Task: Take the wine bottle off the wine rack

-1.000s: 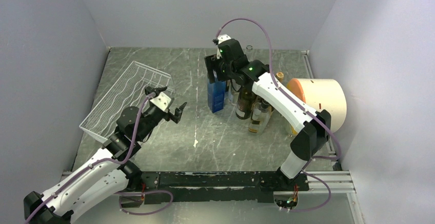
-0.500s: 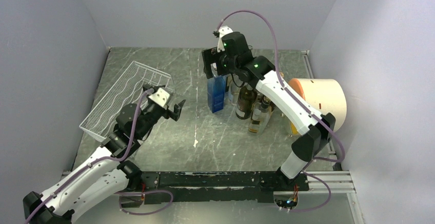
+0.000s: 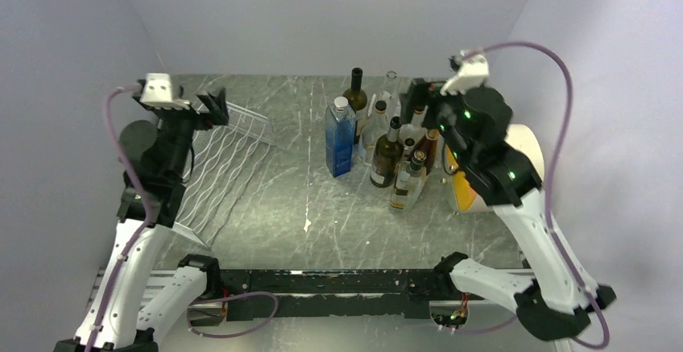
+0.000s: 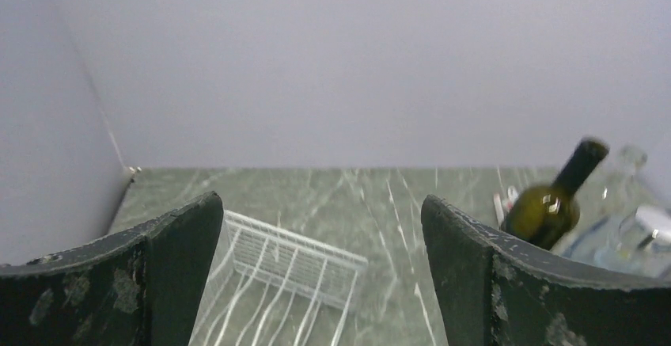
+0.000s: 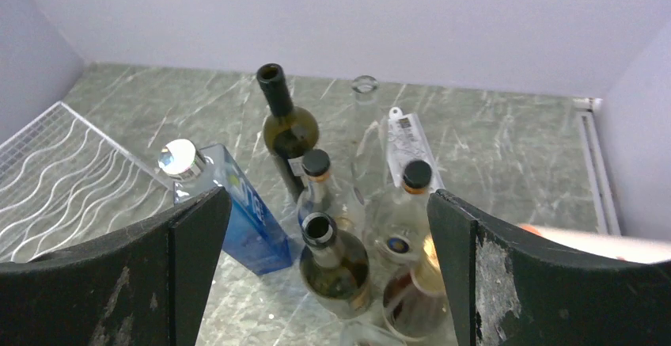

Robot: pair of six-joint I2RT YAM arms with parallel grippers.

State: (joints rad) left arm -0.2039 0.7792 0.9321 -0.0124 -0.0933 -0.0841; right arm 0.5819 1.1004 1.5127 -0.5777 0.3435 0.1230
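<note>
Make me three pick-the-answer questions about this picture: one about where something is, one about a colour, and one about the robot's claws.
1. Where does the wine rack lie?
A) on the left side of the table
B) on the right side
C) on top of the cream cylinder

2. What colour is the square-sided bottle with the silver cap?
A) red
B) blue
C) yellow

3. How are the left gripper and the right gripper?
A) both shut
B) one holds a bottle
C) both open and empty

Answers:
1 A, the white wire rack lies by the left arm.
2 B, its glass is bright blue.
3 C, each wrist view shows spread fingers with nothing between them.
</note>
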